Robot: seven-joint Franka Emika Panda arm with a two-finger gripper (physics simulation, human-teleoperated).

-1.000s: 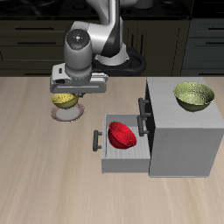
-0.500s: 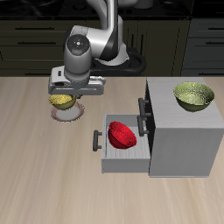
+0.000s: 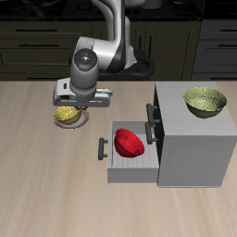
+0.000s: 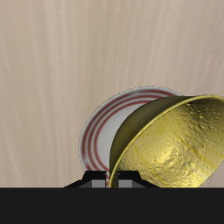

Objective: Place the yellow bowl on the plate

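The yellow bowl (image 3: pixel 65 115) hangs tilted just over the plate (image 3: pixel 71 124), low enough that I cannot tell whether it touches. My gripper (image 3: pixel 76 105) is at the bowl's right rim and shut on it. In the wrist view the yellow bowl (image 4: pixel 171 144) fills much of the frame, its speckled inside facing the camera. Its rim runs down between the fingers of my gripper (image 4: pixel 112 181). The plate (image 4: pixel 101 127), pale with pinkish-brown rings, lies on the wooden table beneath and is partly covered by the bowl.
A grey cabinet (image 3: pixel 194 139) stands beside the plate with an olive-green bowl (image 3: pixel 205 101) on top. Its drawer (image 3: pixel 130 159) is pulled open toward the plate, with a red bowl (image 3: pixel 130 142) inside and a handle (image 3: pixel 102 148) sticking out.
The arm has come down and shifted slightly toward the cabinet. The yellow bowl has dropped with it, closer to the plate.
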